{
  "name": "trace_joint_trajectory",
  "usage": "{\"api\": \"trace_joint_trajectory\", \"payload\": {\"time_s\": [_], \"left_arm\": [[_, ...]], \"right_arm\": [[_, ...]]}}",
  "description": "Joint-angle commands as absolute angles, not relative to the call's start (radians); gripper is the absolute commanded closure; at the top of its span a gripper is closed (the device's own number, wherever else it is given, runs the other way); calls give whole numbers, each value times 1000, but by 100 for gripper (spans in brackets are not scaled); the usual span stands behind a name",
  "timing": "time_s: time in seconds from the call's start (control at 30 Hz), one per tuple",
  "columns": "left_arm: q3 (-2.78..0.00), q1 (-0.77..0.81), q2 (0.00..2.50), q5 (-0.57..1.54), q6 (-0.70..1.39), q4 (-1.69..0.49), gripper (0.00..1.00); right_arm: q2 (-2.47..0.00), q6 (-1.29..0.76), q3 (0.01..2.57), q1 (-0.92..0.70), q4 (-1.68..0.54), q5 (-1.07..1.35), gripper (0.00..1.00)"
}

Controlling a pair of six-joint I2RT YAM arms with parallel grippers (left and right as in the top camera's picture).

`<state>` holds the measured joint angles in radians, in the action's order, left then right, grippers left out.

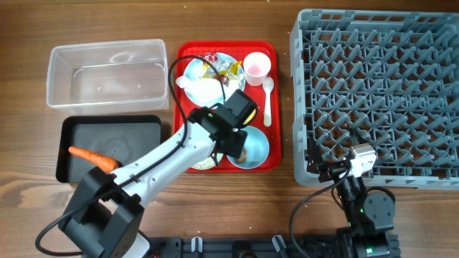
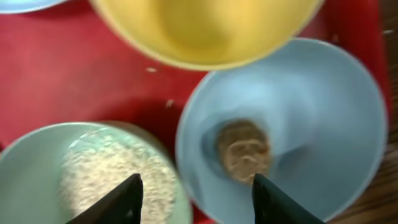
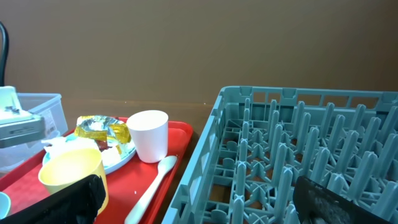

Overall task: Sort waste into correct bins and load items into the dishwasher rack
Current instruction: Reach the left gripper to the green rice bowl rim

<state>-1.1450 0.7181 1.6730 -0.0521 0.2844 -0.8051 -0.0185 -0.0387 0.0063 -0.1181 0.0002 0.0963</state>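
Observation:
My left gripper (image 2: 198, 190) hangs open over the red tray (image 1: 228, 104). One finger is above a bowl of white rice grains (image 2: 93, 177). The other is above a light blue bowl (image 2: 298, 112) holding a small brown lump (image 2: 244, 150); the two adjoining rims lie between the fingers. The yellow cup (image 2: 205, 25) stands just beyond. Wrappers and tissue sit on the plate (image 1: 211, 72), with the white cup (image 1: 257, 66) and the spoon (image 1: 268, 100) beside it. My right gripper (image 3: 208, 200) is open and empty at the near left corner of the dishwasher rack (image 1: 380, 93).
The clear bin (image 1: 107, 72) stands at the back left. In front of it is the black bin (image 1: 107, 136) with the orange carrot (image 1: 93, 156) inside. The left arm reaches diagonally from the front left across the black bin's corner.

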Motion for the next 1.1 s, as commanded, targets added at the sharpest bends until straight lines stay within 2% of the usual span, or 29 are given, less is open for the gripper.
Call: {"api": "trace_joint_trajectory", "payload": {"time_s": [0.0, 0.07, 0.2, 0.3, 0.5, 0.63, 0.77, 0.8, 0.83, 0.97, 1.07], "left_arm": [[-1166, 680, 1630, -99, 265, -894, 42], [-1165, 667, 1631, -99, 265, -954, 41], [-1165, 653, 1631, -98, 225, -1050, 46], [-1165, 640, 1631, -24, 180, -1060, 35], [-1165, 608, 1633, 23, 115, -1070, 37], [-1163, 609, 1633, 124, 26, -1070, 36], [-1163, 609, 1633, 126, 26, -1069, 32], [-1163, 609, 1633, 126, 26, -1066, 12], [-1163, 609, 1633, 126, 26, -1063, 0], [-1163, 609, 1633, 126, 26, -1068, 1], [-1162, 609, 1633, 121, 25, -1063, 11]], "right_arm": [[-17, -26, 5, -118, 5, 87, 0], [-17, -27, 5, -118, 4, 87, 0], [-17, -27, 5, -118, 5, 87, 0], [-17, -26, 5, -118, 5, 87, 0], [-17, -26, 5, -118, 4, 87, 0], [-17, -26, 5, -118, 5, 87, 0], [-17, -27, 5, -118, 4, 87, 0], [-17, -26, 5, -118, 5, 87, 0], [-17, -27, 5, -118, 5, 87, 0], [-17, -27, 5, -118, 4, 87, 0], [-17, -26, 5, -118, 4, 87, 0]]}}
